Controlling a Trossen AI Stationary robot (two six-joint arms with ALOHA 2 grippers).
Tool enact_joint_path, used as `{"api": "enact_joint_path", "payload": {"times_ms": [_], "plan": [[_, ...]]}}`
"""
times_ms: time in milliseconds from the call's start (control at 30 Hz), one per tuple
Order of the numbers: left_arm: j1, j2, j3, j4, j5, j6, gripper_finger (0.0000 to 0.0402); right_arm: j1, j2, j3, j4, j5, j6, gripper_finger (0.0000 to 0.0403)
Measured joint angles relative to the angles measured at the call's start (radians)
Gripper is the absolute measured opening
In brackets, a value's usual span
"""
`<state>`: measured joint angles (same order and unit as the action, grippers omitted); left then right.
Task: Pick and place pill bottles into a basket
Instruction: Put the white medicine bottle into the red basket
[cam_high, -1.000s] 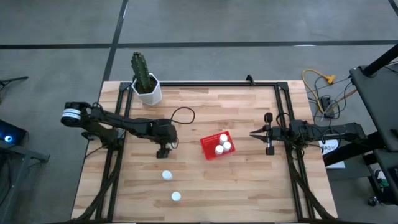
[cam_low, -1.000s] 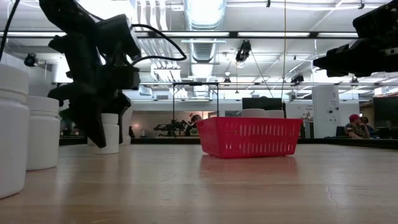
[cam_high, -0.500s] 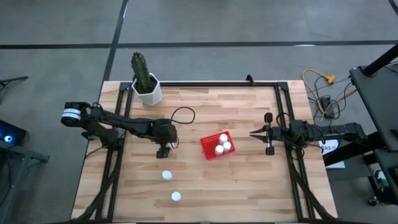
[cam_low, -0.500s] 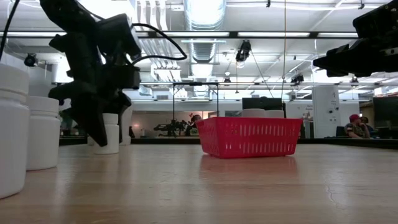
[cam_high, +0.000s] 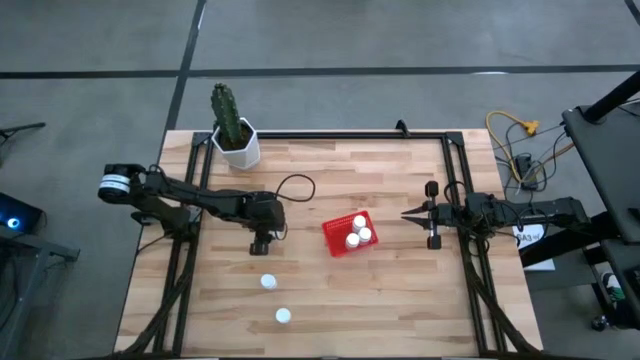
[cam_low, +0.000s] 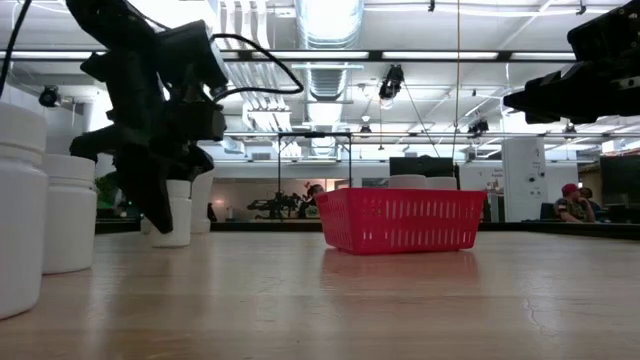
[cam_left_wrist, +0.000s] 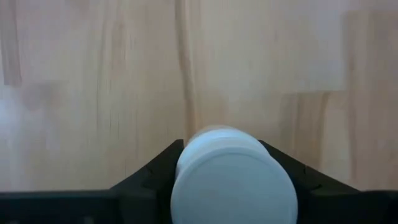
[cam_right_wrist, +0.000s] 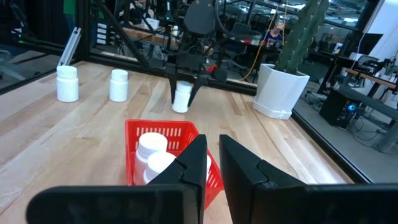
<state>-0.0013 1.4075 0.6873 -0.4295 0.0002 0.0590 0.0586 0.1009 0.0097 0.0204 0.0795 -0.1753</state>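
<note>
My left gripper (cam_high: 260, 241) stands at left centre of the table, shut on a white pill bottle (cam_left_wrist: 231, 180) that also shows in the low view (cam_low: 180, 215) and the right wrist view (cam_right_wrist: 181, 98). The red basket (cam_high: 335, 240) sits at the table's middle with three white bottles (cam_high: 357, 232) standing in it. Two more bottles (cam_high: 268, 282) (cam_high: 283, 316) stand on their bases nearer the front edge. My right gripper (cam_high: 406, 213) is shut and empty, held level above the table, right of the basket. My left gripper pinches the bottle's upper part at two opposite sides (cam_left_wrist: 180, 163) between its two fingers. The fingers come from above, pointing down. The bottle is upright and its base (cam_low: 178, 242) rests on the table.
A white pot with a green cactus (cam_high: 235, 135) stands at the far left corner. A black frame rail (cam_high: 350, 135) runs along the far edge and down both sides. Bare wood lies between the basket and the front edge.
My left gripper has shifted slightly around the bottle, which stays standing on the same spot. Whether its fingers have moved closer together, I cannot tell.
</note>
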Motion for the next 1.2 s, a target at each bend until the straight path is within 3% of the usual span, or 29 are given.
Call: {"api": "enact_joint_path", "payload": {"times_ms": [533, 967, 1200], "plan": [[0.000, 0.019, 0.301, -0.177, 0.007, 0.061, 0.0152, 0.000, 0.000, 0.000, 0.000, 0.000, 0.000, 0.0034], [-0.010, 0.333, 0.670, -0.375, 0.012, 0.168, 0.0152, -0.001, -0.001, 0.000, 0.000, 0.000, 0.000, 0.0034], [-0.022, 0.419, 0.824, -0.411, 0.011, 0.195, 0.0152, 0.000, -0.001, 0.000, 0.000, 0.000, 0.000, 0.0034]]}}
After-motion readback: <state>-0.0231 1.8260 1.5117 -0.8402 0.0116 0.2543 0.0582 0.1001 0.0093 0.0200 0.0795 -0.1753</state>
